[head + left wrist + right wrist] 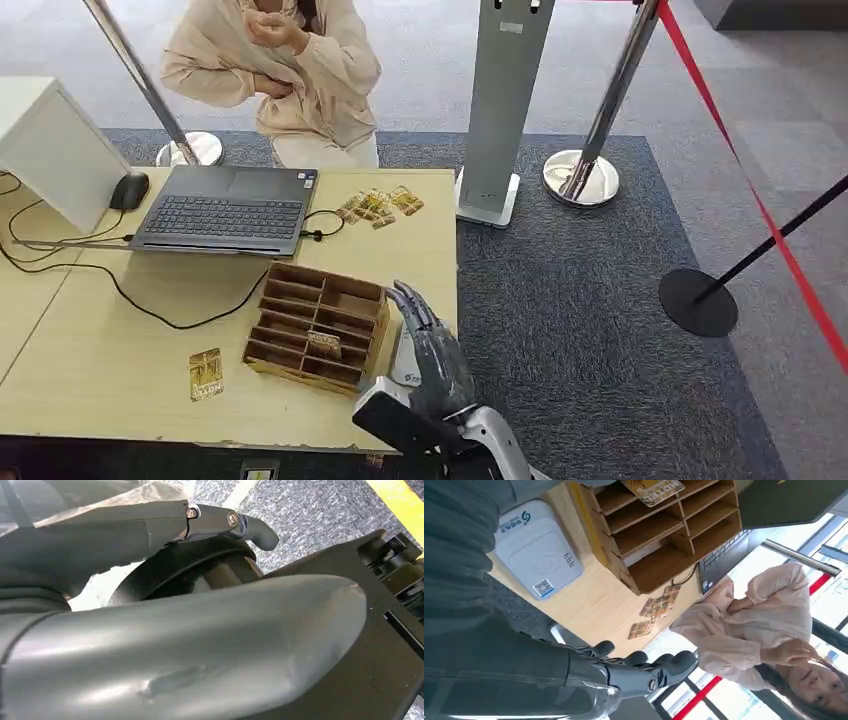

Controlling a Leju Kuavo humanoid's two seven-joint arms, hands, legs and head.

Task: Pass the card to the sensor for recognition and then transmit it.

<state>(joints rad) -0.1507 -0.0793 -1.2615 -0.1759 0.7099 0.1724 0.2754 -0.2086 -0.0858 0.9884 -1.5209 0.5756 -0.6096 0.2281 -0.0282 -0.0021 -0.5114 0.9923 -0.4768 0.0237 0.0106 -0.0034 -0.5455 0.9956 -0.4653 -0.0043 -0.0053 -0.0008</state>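
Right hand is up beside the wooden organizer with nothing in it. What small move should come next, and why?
Probably reach the right hand left and down into the wooden organizer for the card standing in a near slot. The hand is open beside the box, above the white card reader, and a card must be in hand before sensing.

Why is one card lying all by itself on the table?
One card lies alone near the table's front edge, left of the wooden organizer, away from the loose pile of cards beside the laptop. It looks stray.
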